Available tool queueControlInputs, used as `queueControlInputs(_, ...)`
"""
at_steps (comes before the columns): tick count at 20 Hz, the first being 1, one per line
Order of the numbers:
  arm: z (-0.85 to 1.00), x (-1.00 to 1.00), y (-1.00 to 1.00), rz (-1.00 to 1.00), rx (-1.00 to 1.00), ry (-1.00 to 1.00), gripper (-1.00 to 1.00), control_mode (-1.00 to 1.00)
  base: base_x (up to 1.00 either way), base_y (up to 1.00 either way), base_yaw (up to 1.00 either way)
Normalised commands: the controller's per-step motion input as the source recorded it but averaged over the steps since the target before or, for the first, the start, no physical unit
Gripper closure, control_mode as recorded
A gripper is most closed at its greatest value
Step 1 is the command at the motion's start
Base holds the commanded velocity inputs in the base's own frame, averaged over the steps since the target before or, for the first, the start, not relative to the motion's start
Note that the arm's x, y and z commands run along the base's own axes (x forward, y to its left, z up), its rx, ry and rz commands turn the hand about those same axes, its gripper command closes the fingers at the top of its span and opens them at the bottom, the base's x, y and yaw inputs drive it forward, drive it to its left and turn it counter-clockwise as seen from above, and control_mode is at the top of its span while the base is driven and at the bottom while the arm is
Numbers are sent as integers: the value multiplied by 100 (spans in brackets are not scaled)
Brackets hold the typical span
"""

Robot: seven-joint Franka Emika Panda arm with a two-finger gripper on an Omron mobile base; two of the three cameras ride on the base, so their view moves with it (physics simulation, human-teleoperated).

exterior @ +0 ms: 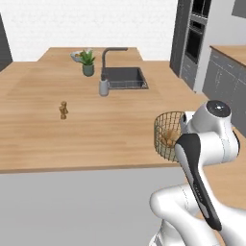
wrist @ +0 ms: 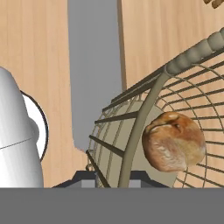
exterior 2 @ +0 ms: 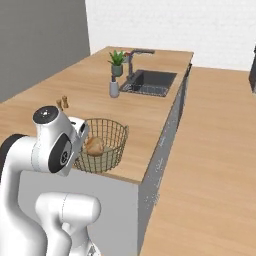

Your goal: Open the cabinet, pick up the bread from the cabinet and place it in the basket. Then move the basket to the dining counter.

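Observation:
The wire basket [exterior 2: 106, 146] sits tilted at the near corner of the dining counter [exterior 2: 145, 115], by the counter's right edge in the left base view. Whether the basket [exterior: 166, 137] rests on the wood or hangs just above it I cannot tell. The bread [exterior 2: 94, 145], a golden-brown roll, lies inside the basket, and also appears as the bread [exterior: 170, 137] and the bread [wrist: 174, 141]. My gripper [wrist: 117, 177] is shut on a wire rib of the basket [wrist: 139, 127] just below its rim, on the side nearest my arm. The cabinet is out of view.
Farther along the dining counter [exterior: 96, 129] are a dark sink [exterior: 124, 77] with a faucet [exterior: 108, 53], a grey bottle [exterior: 104, 87], a potted plant [exterior: 88, 62], a fruit bowl [exterior: 77, 56] and two small brown shakers [exterior: 63, 110]. A tall oven unit [exterior: 197, 33] stands at the right.

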Motion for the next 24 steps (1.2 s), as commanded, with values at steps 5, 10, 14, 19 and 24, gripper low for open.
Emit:
queueControlInputs(5, 0, 0, 0, 0, 0, 0, 100, 100, 11, 100, 1)
queueControlInputs(10, 0, 0, 0, 0, 0, 0, 100, 100, 19, 100, -5)
queueControlInputs(14, 0, 0, 0, 0, 0, 0, 100, 100, 37, 100, -10)
queueControlInputs(19, 0, 0, 0, 0, 0, 0, 100, 100, 44, 100, -9)
queueControlInputs(24, 0, 0, 0, 0, 0, 0, 100, 100, 60, 100, -8)
